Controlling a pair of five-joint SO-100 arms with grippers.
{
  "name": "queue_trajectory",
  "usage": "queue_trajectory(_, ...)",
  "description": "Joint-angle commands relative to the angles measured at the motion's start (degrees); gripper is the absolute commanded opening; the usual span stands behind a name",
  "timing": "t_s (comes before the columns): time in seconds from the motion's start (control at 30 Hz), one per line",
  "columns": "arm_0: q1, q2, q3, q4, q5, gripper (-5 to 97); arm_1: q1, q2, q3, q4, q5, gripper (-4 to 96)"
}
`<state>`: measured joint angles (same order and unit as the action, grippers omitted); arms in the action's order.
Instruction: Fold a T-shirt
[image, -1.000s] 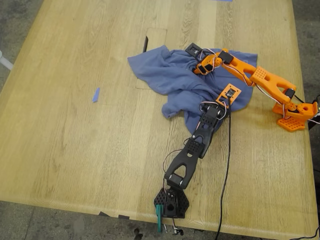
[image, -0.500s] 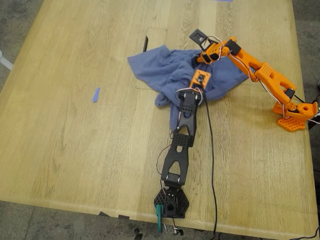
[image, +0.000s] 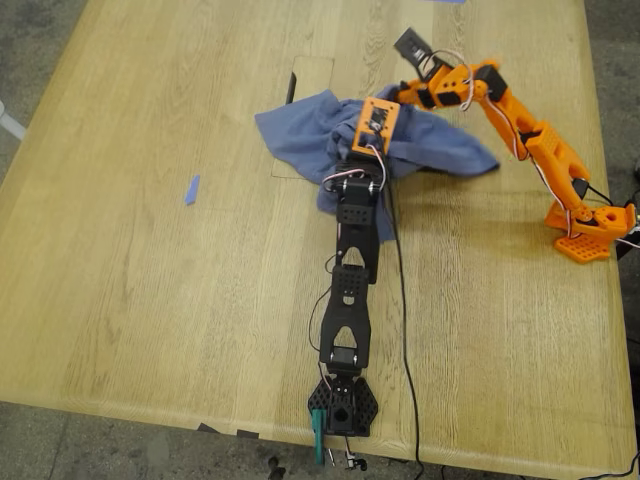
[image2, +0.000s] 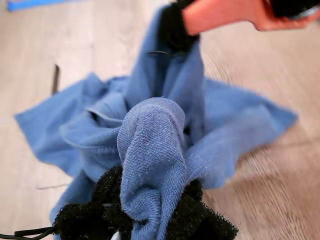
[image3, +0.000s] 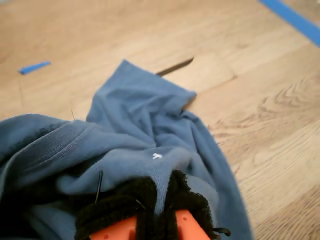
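T-shirt (image: 300, 135), soft slate-blue cotton, bunched in rumpled folds on wood-grain table (image: 150, 250).

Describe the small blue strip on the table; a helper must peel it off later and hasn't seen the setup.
Start from the wooden table and the crumpled T-shirt near its far middle. In the exterior view, look to the shirt's left, across bare wood: the blue strip lies flat there, alone. It is brighter blue than the slate shirt, thin, short and touching nothing.
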<state>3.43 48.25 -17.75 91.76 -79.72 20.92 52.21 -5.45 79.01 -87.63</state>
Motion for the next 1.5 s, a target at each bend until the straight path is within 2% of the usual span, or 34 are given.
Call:
queue_trajectory(0.0,-3.16,15.21,-1.41,-4.39,-0.18,0,0.79,6.50,-1.14,-1.32,-0.62,-0.1)
queue_trajectory(0.23,-5.36,17.75,-1.41,-13.71,-0.44,0,0.00,11.34,-1.14,-6.59,-0.97,-0.1)
queue_trajectory(0.4,-10.72,21.01,-1.41,-13.71,-0.62,0,0.97,15.82,-1.14,-9.93,-1.14,-0.1)
queue_trajectory(0.73,-16.52,29.62,-1.41,1.23,-0.79,0,4.83,25.14,-1.14,-6.42,-1.58,-0.1)
queue_trajectory(0.9,-14.68,31.03,-1.32,0.79,-0.88,0,5.27,27.77,-1.14,-7.91,-1.58,-0.1)
queue_trajectory(1.27,-2.37,36.74,-1.58,-1.93,-1.76,0,0.97,34.37,-1.14,-10.02,-2.29,-0.1)
queue_trajectory(1.47,-0.09,38.85,-1.67,-8.00,-1.41,0,-2.46,39.11,-1.14,-8.70,-2.72,-0.1)
